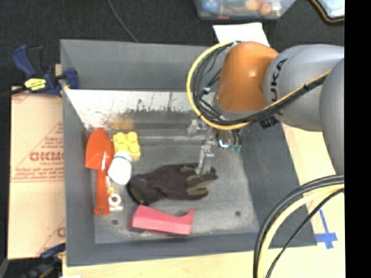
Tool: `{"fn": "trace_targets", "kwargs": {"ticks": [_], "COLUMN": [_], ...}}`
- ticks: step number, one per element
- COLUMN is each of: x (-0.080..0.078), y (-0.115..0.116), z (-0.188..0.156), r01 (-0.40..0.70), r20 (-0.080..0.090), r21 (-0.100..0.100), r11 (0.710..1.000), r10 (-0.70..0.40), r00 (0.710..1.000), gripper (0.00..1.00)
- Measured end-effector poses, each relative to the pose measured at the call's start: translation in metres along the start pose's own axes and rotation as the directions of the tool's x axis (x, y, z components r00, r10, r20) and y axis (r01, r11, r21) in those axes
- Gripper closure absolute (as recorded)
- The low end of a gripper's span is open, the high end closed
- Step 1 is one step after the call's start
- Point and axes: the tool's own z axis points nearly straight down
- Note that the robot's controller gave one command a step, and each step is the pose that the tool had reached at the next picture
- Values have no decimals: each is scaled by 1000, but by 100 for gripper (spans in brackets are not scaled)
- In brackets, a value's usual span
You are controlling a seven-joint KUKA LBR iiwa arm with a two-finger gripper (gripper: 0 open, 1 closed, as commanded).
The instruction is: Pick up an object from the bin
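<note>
Grey metal bin seen from above, a robot arm's pincer low over a dark brown glove.
The glove lies crumpled mid-bin, a pink wedge just beside it; the pincer sits at its right end, and whether it is spread or pressed together cannot be told. Likely the grasp step: next it must pinch the soft fabric firmly, then lift straight up.

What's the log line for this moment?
gripper: down at right end of dark brown glove, mid bin | grasp: unconfirmed | nearby: pink wedge, white bottle
</note>
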Motion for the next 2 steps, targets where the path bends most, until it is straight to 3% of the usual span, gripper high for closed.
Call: {"fn": "trace_targets", "kwargs": {"ticks": [1,2], "x": [0,8], "y": [0,2], "z": [0,67], "r01": [0,200], "r20": [0,3], "r21": [0,1], "r11": [1000,980], "r10": [0,-200], "r00": [1000,980], "gripper": [0,0]}}
